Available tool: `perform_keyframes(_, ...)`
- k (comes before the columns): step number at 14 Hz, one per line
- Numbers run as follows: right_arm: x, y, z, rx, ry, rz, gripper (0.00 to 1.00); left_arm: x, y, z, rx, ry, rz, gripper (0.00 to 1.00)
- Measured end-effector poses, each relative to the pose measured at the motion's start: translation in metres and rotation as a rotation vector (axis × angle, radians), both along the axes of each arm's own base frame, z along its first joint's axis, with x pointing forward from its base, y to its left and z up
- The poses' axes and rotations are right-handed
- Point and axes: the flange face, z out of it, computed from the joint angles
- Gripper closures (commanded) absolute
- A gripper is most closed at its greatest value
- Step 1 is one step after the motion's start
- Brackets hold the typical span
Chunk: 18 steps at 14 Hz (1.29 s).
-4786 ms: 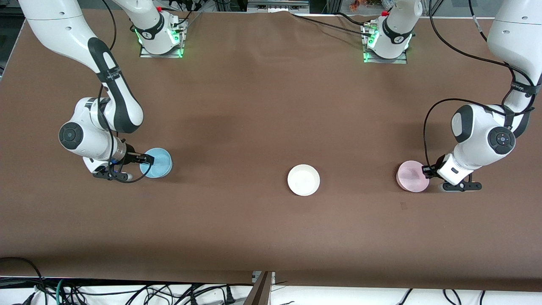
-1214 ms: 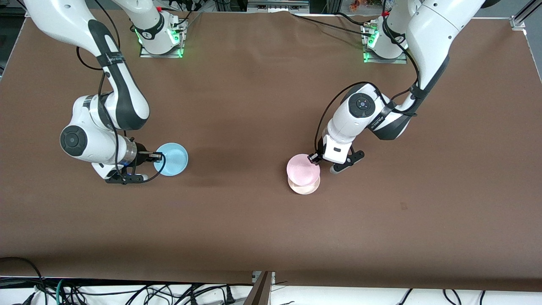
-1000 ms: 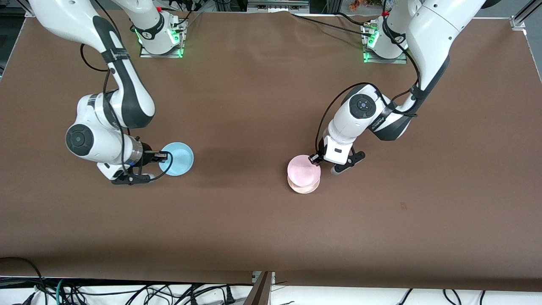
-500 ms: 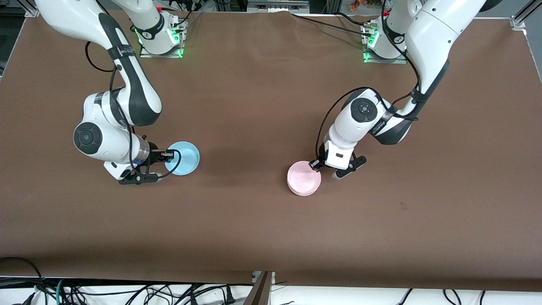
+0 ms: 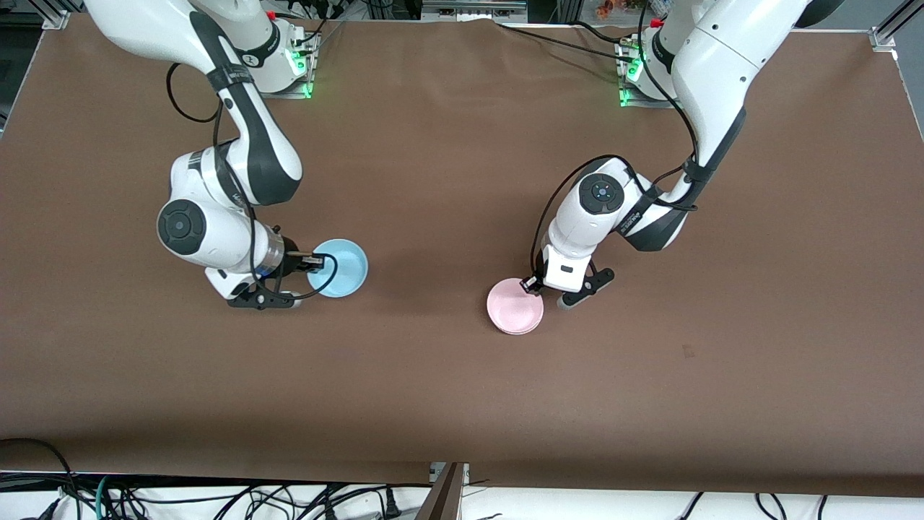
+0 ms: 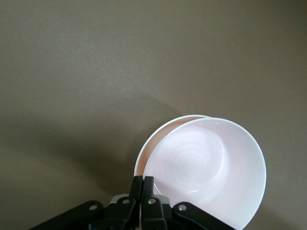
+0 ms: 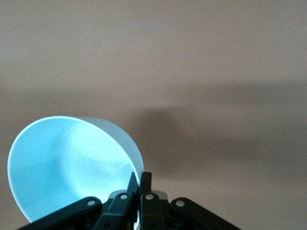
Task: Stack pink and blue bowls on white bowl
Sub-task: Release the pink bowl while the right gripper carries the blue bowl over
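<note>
Left of centre in the front view, the right gripper (image 5: 315, 259) pinches the rim of the blue bowl (image 5: 339, 268), fingers closed narrow on its wall, and holds it mouth up and roughly level in the air over the brown table (image 5: 447, 180). Round, the bowl shows no long axis. Just right of centre, the left gripper (image 5: 535, 284) is clamped narrow on the rim of the pink bowl (image 5: 514, 306), which sits mouth up in the white bowl (image 6: 144, 151), slightly offset.
</note>
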Motion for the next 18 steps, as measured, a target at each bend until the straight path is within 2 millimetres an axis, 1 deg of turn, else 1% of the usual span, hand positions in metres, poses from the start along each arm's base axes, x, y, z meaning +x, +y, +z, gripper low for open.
perform_keyframes(4, -0.004, 0.037, 0.007, 0.016, 0.0, -0.054, 1.0, 0.004, 0.003, -0.003, 0.001, 0.001, 0.007, 1.0)
perform_keyframes(6, -0.005, 0.052, 0.006, 0.013, 0.002, -0.07, 1.0, 0.004, 0.004, -0.006, 0.002, 0.004, 0.009, 1.0)
perform_keyframes(7, -0.006, 0.058, 0.006, 0.012, 0.004, -0.077, 1.0, 0.005, 0.004, -0.007, 0.001, 0.005, 0.009, 0.89)
perform_keyframes(8, -0.006, 0.063, 0.005, 0.012, 0.005, -0.085, 1.0, 0.006, 0.004, -0.007, 0.001, 0.005, 0.011, 0.71)
perform_keyframes(9, -0.006, 0.068, 0.005, 0.01, 0.007, -0.094, 1.0, 0.007, 0.005, -0.007, 0.001, 0.002, 0.013, 0.57)
perform_keyframes(11, -0.007, 0.077, 0.003, 0.011, 0.002, -0.11, 1.0, 0.009, 0.007, -0.006, 0.001, -0.001, 0.017, 0.55)
perform_keyframes(13, -0.006, 0.085, 0.001, 0.017, -0.02, -0.14, 1.0, 0.011, 0.007, -0.004, 0.0, -0.004, 0.018, 0.55)
perform_keyframes(15, -0.008, 0.102, -0.001, 0.024, -0.039, -0.183, 1.0, 0.017, 0.007, 0.003, -0.007, -0.02, 0.024, 0.55)
perform_keyframes(18, -0.011, 0.133, -0.002, 0.032, -0.046, -0.236, 1.0, 0.031, 0.01, 0.019, -0.018, -0.052, 0.04, 0.56)
